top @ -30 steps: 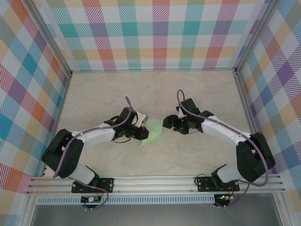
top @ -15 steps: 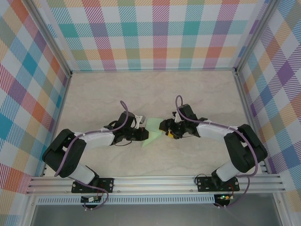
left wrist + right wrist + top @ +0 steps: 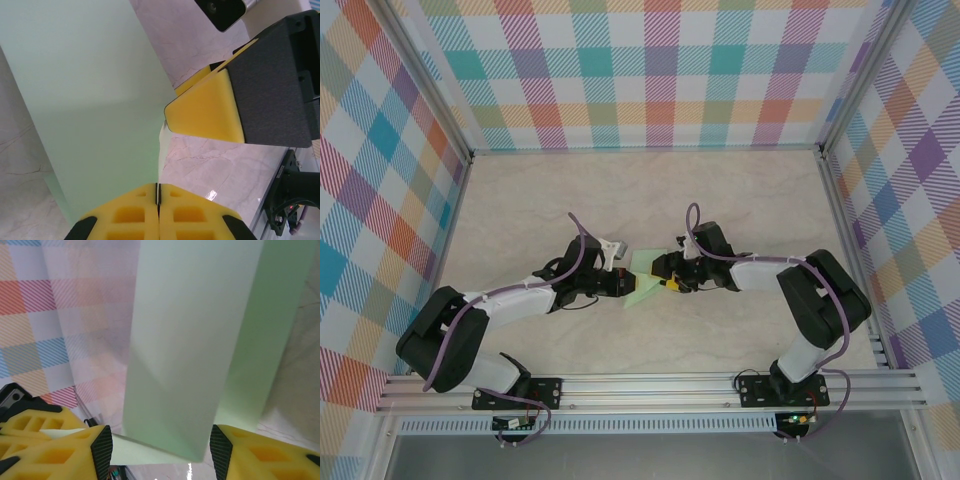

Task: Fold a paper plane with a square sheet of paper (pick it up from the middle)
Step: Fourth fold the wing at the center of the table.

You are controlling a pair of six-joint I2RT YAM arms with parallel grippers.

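Top external view: the left gripper lies low over the marbled table, reaching in from the left. Just to its right, near the table's middle and a little toward the near edge, is the partly folded mint-green sheet of paper. The right gripper meets it from the right side.

In the left wrist view, the left gripper has its yellow pads pressed together on the paper's edge, and the sheet rises away from them. One yellow finger of the right gripper sits just beside the paper's right edge.

In the right wrist view, the right gripper has its fingers spread, with the paper's end between them. I cannot tell whether they touch it.
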